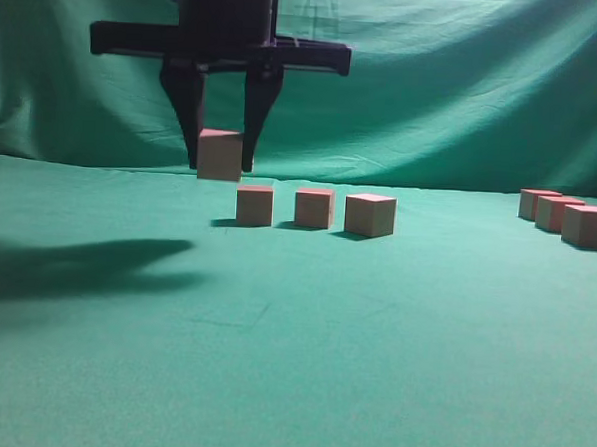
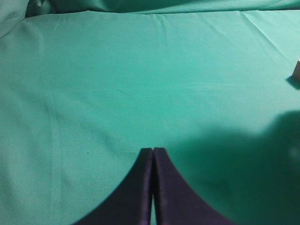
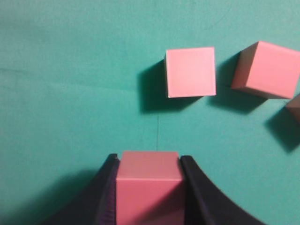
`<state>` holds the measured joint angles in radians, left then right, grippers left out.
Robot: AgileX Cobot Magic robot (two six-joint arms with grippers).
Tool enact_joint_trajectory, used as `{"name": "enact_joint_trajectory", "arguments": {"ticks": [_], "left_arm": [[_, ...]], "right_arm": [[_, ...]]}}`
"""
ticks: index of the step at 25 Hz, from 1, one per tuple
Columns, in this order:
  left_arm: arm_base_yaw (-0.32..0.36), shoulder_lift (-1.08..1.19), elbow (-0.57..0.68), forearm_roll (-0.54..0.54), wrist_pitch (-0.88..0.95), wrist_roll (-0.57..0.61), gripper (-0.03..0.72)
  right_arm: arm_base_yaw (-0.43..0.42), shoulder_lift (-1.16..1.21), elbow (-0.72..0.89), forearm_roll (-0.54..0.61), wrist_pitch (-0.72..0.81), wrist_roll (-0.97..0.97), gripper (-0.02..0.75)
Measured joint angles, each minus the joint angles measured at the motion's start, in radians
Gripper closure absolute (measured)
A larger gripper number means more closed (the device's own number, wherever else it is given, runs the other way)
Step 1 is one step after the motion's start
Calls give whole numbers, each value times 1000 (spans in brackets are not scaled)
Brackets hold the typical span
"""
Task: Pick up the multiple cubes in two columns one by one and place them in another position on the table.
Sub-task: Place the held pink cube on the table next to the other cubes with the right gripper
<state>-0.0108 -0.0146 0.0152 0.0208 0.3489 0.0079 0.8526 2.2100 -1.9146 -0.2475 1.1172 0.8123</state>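
**Carrying one cube above a row of three**

Holding a small matte block with a reddish-pink top and tan-pink sides [image 1: 219,155], the black right gripper [image 1: 220,149] hangs above the smooth teal-green cloth table [image 1: 271,362]; its jaws are clamped on the block's two opposite side faces, flat on flat, so it sits square and shouldn't twist. The held cube is clear of the cloth, just left of and above a row of three matching cubes [image 1: 314,208] that rest near each other but apart. The wrist view agrees: block between the fingers, top face up, the nearest placed cube [image 3: 190,71] ahead with a gap. Probably mid-placement, extending that row leftward (spacing looks deliberate, leaving finger room to let go).

Another group of the same cubes [image 1: 564,217] sits well apart at the far right, likely the source columns.

The black left gripper [image 2: 153,157] hovers over bare cloth with jaws together, holding nothing, parked out of the way.
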Motion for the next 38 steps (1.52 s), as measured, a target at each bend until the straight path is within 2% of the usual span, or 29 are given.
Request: {"name": "enact_joint_trajectory", "arguments": {"ticks": [4, 8, 11, 38], "left_arm": [[0, 0, 0, 0, 0, 0, 688], [0, 0, 0, 0, 0, 0, 688], [0, 0, 0, 0, 0, 0, 688], [0, 0, 0, 0, 0, 0, 688]], "right_arm": [[-2, 78, -129, 27, 92, -1, 479], [-15, 163, -255, 77, 112, -20, 479], [-22, 172, -286, 97, 114, -22, 479], [-59, 180, -255, 121, 120, -81, 479]]}}
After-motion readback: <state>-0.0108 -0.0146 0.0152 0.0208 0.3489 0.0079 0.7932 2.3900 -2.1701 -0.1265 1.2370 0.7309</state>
